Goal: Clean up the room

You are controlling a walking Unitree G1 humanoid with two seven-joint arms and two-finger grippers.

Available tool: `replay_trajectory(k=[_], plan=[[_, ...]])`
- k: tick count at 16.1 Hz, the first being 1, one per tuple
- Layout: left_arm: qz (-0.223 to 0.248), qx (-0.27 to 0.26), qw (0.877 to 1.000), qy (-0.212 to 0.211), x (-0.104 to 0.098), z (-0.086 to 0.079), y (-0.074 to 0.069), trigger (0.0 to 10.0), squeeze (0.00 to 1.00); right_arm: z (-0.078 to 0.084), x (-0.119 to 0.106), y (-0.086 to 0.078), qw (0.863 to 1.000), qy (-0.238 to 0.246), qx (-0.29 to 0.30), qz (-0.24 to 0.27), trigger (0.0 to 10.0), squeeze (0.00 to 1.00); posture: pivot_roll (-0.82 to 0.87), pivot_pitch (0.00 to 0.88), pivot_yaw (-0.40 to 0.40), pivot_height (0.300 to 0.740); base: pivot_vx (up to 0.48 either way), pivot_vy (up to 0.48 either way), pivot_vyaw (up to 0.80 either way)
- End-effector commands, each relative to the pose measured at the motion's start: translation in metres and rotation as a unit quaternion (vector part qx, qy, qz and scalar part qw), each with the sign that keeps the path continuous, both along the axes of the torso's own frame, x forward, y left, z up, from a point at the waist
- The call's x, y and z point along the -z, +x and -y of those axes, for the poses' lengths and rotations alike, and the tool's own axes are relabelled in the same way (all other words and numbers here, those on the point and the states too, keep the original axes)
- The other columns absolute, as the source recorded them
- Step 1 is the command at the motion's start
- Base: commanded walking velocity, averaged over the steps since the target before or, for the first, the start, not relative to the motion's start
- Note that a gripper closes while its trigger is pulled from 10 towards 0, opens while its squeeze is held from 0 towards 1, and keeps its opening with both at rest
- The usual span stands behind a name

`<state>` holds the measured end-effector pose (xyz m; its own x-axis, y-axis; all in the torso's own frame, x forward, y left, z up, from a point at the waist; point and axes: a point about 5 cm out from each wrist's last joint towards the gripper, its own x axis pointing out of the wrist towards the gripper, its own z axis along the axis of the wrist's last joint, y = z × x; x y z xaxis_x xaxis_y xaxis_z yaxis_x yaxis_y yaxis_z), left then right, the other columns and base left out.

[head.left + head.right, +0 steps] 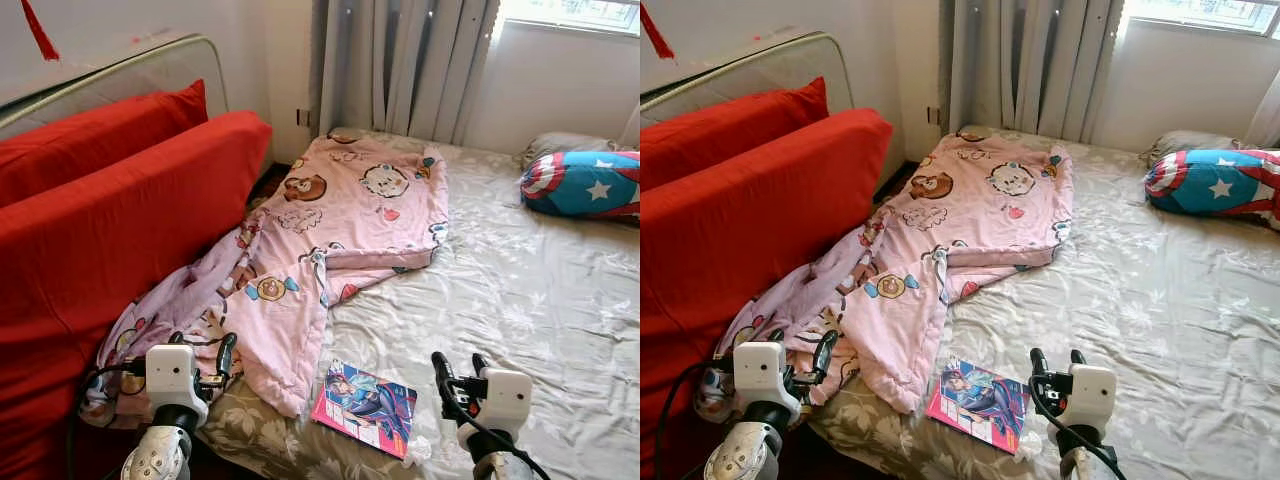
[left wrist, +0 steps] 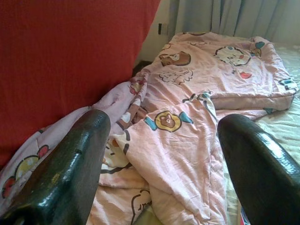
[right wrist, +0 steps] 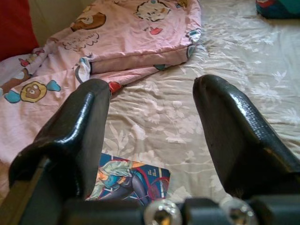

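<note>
A rumpled pink cartoon blanket (image 1: 330,225) sprawls across the bed (image 1: 530,300) beside the red sofa (image 1: 100,230), a comic book (image 1: 365,405) lying at its lower edge, with the left gripper (image 1: 205,360) and right gripper (image 1: 458,372) both spread and empty above them.

Pink quilt and comic book on the bed

The cartoon-printed pink quilt (image 1: 330,230) lay rumpled, half folded, trailing off the bed edge; the colourful comic book (image 1: 365,405) lay flat just beside it.
</note>
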<state>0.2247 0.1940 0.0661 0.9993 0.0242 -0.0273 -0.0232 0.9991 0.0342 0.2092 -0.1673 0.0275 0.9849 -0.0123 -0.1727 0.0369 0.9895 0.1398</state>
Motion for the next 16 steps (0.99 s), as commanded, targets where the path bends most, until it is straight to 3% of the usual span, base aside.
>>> replay_trajectory(k=[1,6,9,16], plan=[[-0.004,0.006,1.000,0.005,-0.0002,0.0001,-0.0006,10.0,0.00,0.0008,-0.0022,0.0017,1.000,0.000,0.002,0.008,10.0,0.00,0.02,0.000,-0.023,0.701,0.000,0.000,0.00],[-0.004,0.007,1.000,0.003,-0.0008,-0.0005,0.0007,10.0,0.00,0.0008,-0.0020,0.0029,1.000,-0.005,0.002,0.004,10.0,0.00,0.02,0.000,-0.019,0.701,0.000,0.000,0.00],[-0.005,0.006,1.000,0.002,-0.0009,0.0001,0.0007,10.0,0.00,0.0003,0.0001,0.0012,1.000,-0.005,0.000,0.000,10.0,0.00,0.02,0.000,-0.020,0.666,0.000,0.000,0.00],[-0.010,0.004,1.000,0.001,0.0009,0.0004,-0.0014,10.0,0.00,0.0006,0.0002,-0.0006,1.000,-0.003,0.000,0.001,10.0,0.00,0.02,0.000,-0.027,0.666,0.000,0.000,0.00]])
